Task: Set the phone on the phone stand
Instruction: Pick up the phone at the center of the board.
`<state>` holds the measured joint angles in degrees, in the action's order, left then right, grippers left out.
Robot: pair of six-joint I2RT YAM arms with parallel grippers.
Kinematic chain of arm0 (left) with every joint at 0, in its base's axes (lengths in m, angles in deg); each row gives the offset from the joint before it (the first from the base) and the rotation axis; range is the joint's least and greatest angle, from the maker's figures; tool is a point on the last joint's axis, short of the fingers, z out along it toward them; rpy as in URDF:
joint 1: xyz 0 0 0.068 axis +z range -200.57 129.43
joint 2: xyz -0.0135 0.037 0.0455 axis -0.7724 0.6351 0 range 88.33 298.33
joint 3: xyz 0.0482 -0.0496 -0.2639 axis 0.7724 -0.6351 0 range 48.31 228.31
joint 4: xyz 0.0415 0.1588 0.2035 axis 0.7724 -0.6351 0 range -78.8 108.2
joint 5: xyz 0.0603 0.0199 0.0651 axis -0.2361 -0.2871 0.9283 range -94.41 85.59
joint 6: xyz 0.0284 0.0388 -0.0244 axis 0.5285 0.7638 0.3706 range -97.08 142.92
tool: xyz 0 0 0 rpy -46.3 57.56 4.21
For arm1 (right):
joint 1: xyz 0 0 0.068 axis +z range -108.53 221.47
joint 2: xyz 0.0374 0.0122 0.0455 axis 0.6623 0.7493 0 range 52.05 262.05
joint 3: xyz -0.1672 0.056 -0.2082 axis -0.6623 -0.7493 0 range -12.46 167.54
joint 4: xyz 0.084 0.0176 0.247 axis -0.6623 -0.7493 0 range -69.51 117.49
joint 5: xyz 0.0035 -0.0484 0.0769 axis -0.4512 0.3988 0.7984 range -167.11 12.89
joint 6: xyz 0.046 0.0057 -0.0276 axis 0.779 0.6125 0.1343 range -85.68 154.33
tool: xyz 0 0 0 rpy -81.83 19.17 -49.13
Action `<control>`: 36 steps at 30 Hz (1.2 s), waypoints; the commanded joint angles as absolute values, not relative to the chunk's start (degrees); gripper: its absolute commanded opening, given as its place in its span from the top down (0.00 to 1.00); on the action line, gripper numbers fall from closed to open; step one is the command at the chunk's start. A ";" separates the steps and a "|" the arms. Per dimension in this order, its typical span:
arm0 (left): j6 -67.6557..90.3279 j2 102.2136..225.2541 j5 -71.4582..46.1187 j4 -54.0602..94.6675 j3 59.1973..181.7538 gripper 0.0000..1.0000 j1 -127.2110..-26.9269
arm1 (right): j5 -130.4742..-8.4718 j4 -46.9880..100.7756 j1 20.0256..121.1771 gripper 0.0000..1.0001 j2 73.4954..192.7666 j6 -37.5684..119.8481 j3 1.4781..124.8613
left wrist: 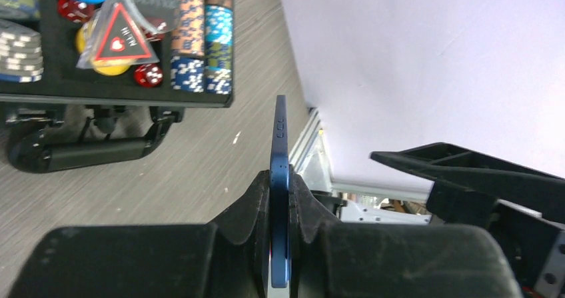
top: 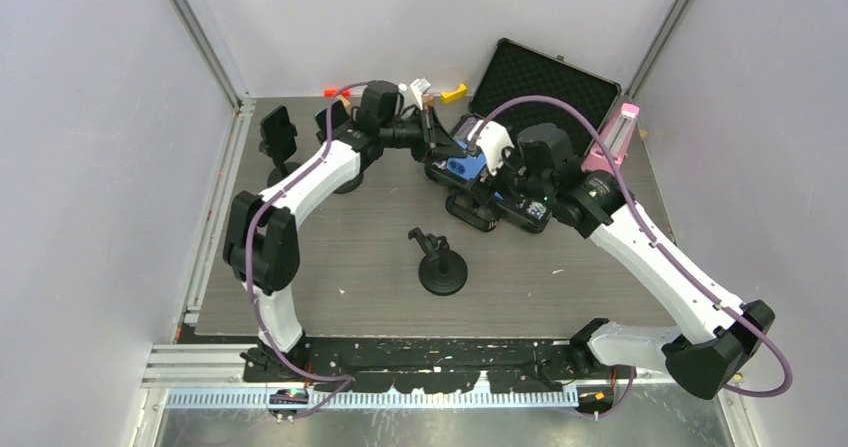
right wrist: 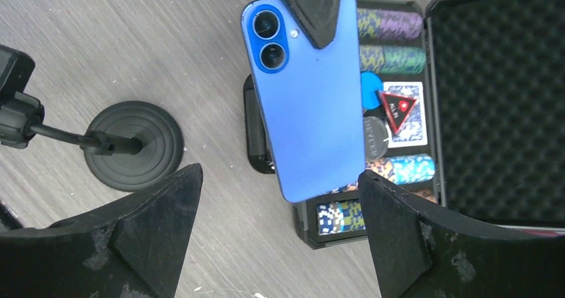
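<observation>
My left gripper (top: 437, 145) is shut on a blue phone (top: 462, 164) and holds it in the air above the poker chip case. In the left wrist view the phone (left wrist: 280, 145) shows edge-on, pinched between the two black fingers (left wrist: 253, 205). In the right wrist view the phone's back (right wrist: 310, 111) with its two lenses faces me, gripped at its top end. My right gripper (right wrist: 276, 198) is open, its fingers on either side of the phone's lower end and apart from it. The black phone stand (top: 441, 265) with a round base (right wrist: 133, 145) stands mid-table, empty.
An open black case (top: 540, 87) with poker chips (left wrist: 200, 38), dice and cards lies at the back right. Two more black stands (top: 278, 137) are at the back left. Small orange, white and yellow parts (top: 453, 93) lie by the back wall. A pink object (top: 615, 137) sits far right.
</observation>
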<state>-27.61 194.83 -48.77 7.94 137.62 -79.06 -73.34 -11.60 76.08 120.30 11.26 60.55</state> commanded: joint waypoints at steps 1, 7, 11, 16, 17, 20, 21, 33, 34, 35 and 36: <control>-39.33 189.72 -49.68 16.75 137.55 1.00 -78.40 | -82.09 -11.90 79.87 0.08 121.87 7.40 64.07; -47.84 189.53 -49.34 20.06 136.20 1.00 -78.26 | -96.30 -8.65 86.96 0.12 125.11 1.98 64.14; -49.46 188.04 -49.55 20.60 134.11 1.00 -78.09 | -106.32 -2.32 89.97 0.19 127.17 -1.80 62.26; -51.56 186.76 -50.04 22.19 132.23 1.00 -77.52 | -113.04 1.76 91.12 0.30 129.37 -4.87 59.97; -51.59 186.50 -50.04 22.16 132.04 1.00 -77.40 | -113.62 2.58 91.13 0.32 129.76 -5.27 59.70; -52.15 185.95 -49.93 22.69 131.30 1.00 -77.29 | -114.60 3.63 91.22 0.34 129.77 -6.55 58.01; -52.41 185.77 -49.87 22.99 131.01 1.00 -77.29 | -114.54 3.75 91.26 0.35 129.82 -6.65 57.71; -53.37 183.86 -48.91 24.46 128.47 1.00 -76.94 | -116.73 8.18 91.46 0.55 129.84 -8.74 54.11; -53.37 183.99 -48.92 24.45 128.55 1.00 -76.94 | -116.74 8.20 91.47 0.60 129.90 -8.74 54.13; -53.47 184.02 -49.01 24.49 128.56 1.00 -76.94 | -116.82 8.22 91.48 0.63 129.87 -8.79 54.19; -53.46 184.12 -49.05 24.57 128.51 1.00 -76.94 | -116.83 8.28 91.48 0.71 129.84 -8.81 54.22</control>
